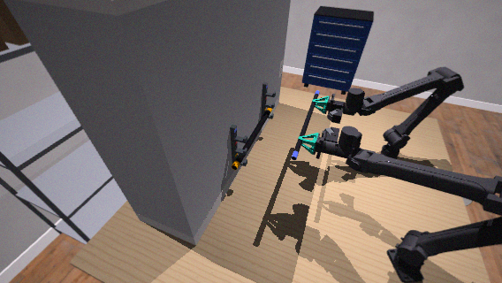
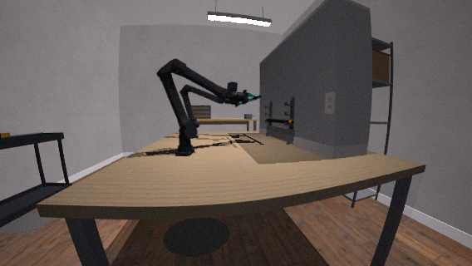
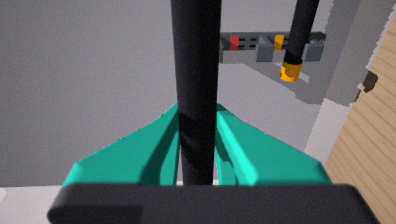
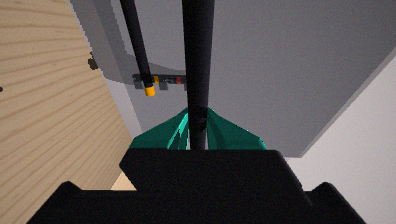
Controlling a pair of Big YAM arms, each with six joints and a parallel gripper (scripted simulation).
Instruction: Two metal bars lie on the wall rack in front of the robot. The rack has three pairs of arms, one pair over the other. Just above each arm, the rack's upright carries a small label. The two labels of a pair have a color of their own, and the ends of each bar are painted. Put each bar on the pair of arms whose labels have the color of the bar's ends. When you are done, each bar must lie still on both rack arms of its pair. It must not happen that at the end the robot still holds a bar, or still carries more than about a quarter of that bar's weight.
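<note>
The blue-ended bar [image 1: 306,125] [image 3: 197,55] [image 4: 198,50] is held level, out in front of the rack. My left gripper [image 1: 301,140] [image 3: 197,113] is shut on it near its near end in the top view. My right gripper [image 1: 315,102] [image 4: 197,112] is shut on it near its far end. The orange-ended bar [image 1: 255,133] [image 2: 279,121] [image 3: 303,30] [image 4: 137,40] lies on the lowest pair of rack arms, beside the orange labels [image 3: 279,42] [image 4: 156,80]. Red labels [image 3: 234,43] [image 4: 178,80] sit above the middle arms. The top arms carry blue labels [image 1: 235,130] [image 2: 292,99] and no bar.
The rack's uprights [image 1: 233,143] [image 1: 264,99] stand on the grey wall [image 1: 177,88] [image 2: 307,75]. The wooden table [image 1: 146,239] [image 2: 208,183] lies below the held bar. A blue drawer cabinet [image 1: 338,49] stands beyond the table.
</note>
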